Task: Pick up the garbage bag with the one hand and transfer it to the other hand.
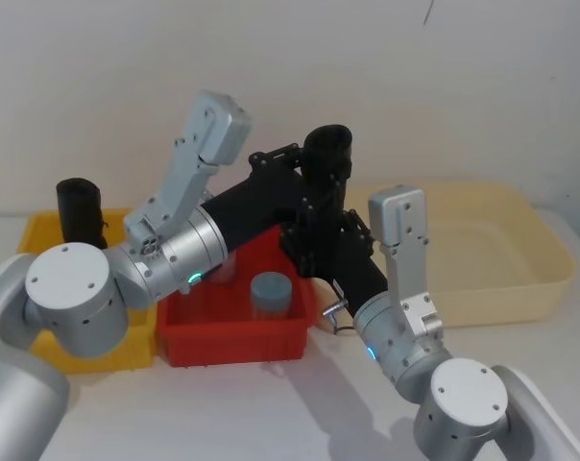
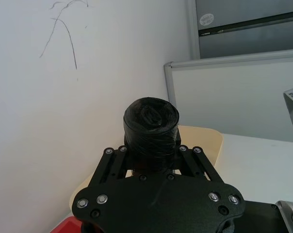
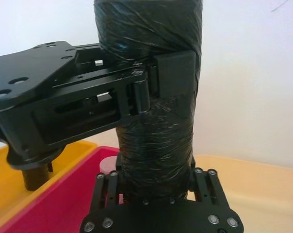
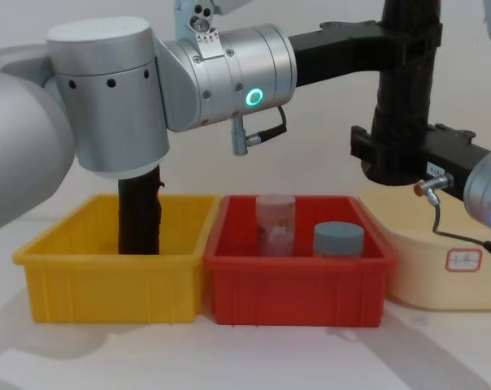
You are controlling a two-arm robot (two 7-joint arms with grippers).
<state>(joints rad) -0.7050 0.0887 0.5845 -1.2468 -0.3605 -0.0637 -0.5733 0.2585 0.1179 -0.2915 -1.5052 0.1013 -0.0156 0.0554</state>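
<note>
Holding the garbage bag (image 1: 326, 154) upright in mid-air, upper centre of the head view, roughly over where the red bin (image 1: 234, 341) meets the cream tub (image 1: 549, 264). The one hand (image 4: 401, 34) reaches in from the left and is clamped on the roll's upper part. In the right wrist view we see its pad pressed into the plastic. The other hand (image 4: 394, 156) comes in from the lower right and is still closing around the roll's bottom end, with bare roll between the two grips. So we read this as mid-handover, only the upper grip on and the bag clear of everything else.

Risks as we see them:
- The lower grip sits at the very end of a tall roll. If the upper clamp lets go before the lower one really bites, the roll may tip or slide, since the crinkled film looks slick.
- A drop would likely land in the red bin, on the clear jar (image 4: 275, 223) or the grey-lidded jar (image 4: 338, 240).
- Any arm motion while both are clamped could twist or tear the wrap.

The second black roll (image 4: 140, 211) in the yellow bin (image 4: 107, 276) isn't ours.
</note>
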